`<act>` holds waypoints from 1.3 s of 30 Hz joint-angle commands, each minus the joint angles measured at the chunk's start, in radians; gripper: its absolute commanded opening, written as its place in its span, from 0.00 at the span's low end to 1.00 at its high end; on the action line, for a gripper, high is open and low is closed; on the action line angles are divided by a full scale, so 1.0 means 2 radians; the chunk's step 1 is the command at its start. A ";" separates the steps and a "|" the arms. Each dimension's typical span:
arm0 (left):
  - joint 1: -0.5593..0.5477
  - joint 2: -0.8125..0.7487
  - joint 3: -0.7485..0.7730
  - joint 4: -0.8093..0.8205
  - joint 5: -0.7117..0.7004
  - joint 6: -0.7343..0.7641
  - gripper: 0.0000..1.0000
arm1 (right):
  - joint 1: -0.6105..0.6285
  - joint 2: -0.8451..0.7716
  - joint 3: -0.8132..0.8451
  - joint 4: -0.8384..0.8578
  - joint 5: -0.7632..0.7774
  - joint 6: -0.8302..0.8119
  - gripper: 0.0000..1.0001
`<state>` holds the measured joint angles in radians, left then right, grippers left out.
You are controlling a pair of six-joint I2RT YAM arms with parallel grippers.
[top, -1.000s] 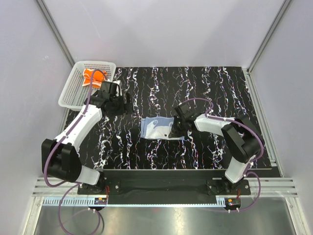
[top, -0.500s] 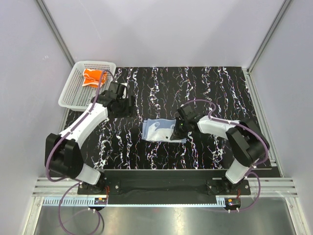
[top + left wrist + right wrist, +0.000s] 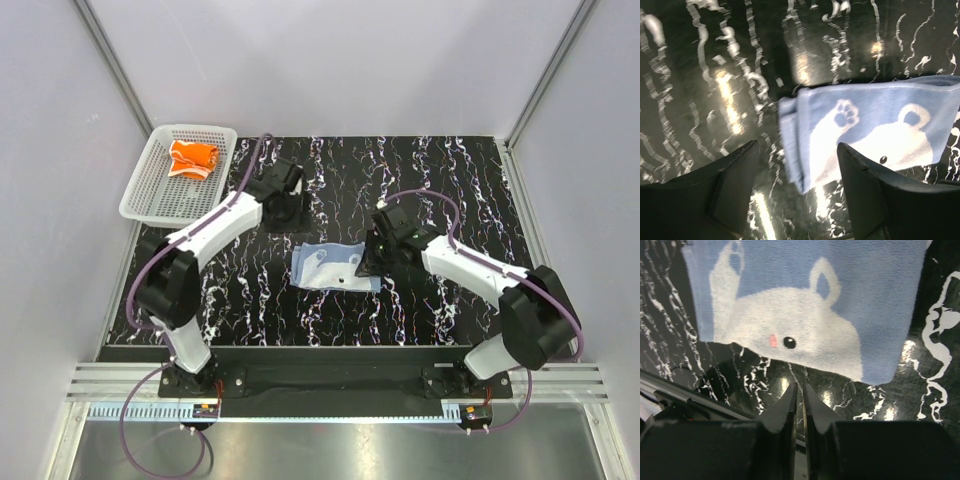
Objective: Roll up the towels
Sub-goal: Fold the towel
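The blue towel (image 3: 330,266), printed with a white bear, lay folded flat near the middle of the black marbled table (image 3: 450,180). The left gripper (image 3: 797,150) hung above the table at about eleven o'clock from it, fingers well apart and holding nothing. The right gripper (image 3: 799,390) sat at the towel's four o'clock edge, its fingers barely parted with only a thin slit between them, well above the cloth. The orange towel (image 3: 193,158) lay crumpled in the white basket (image 3: 137,196) at the table's ten o'clock corner.

Pale walls (image 3: 330,60) enclose a glossy, seemingly marbled black tabletop (image 3: 450,170).
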<state>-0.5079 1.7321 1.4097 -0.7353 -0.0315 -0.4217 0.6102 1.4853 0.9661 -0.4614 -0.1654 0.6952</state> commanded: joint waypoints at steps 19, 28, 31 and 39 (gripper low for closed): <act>-0.021 0.149 0.050 0.052 -0.011 -0.004 0.36 | -0.027 0.056 -0.083 0.058 -0.011 -0.010 0.03; -0.022 0.158 0.048 0.059 -0.008 -0.001 0.08 | -0.027 0.061 -0.083 0.062 -0.012 -0.013 0.03; -0.022 0.152 0.048 0.061 -0.010 -0.002 0.00 | -0.027 0.063 -0.083 0.062 -0.013 -0.014 0.03; -0.021 0.131 0.061 0.043 -0.041 0.000 0.00 | -0.027 0.065 -0.083 0.063 -0.013 -0.017 0.03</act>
<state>-0.5472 2.0396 1.4929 -0.6533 -0.0589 -0.4259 0.5598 1.5997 0.8032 -0.3515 -0.1967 0.6846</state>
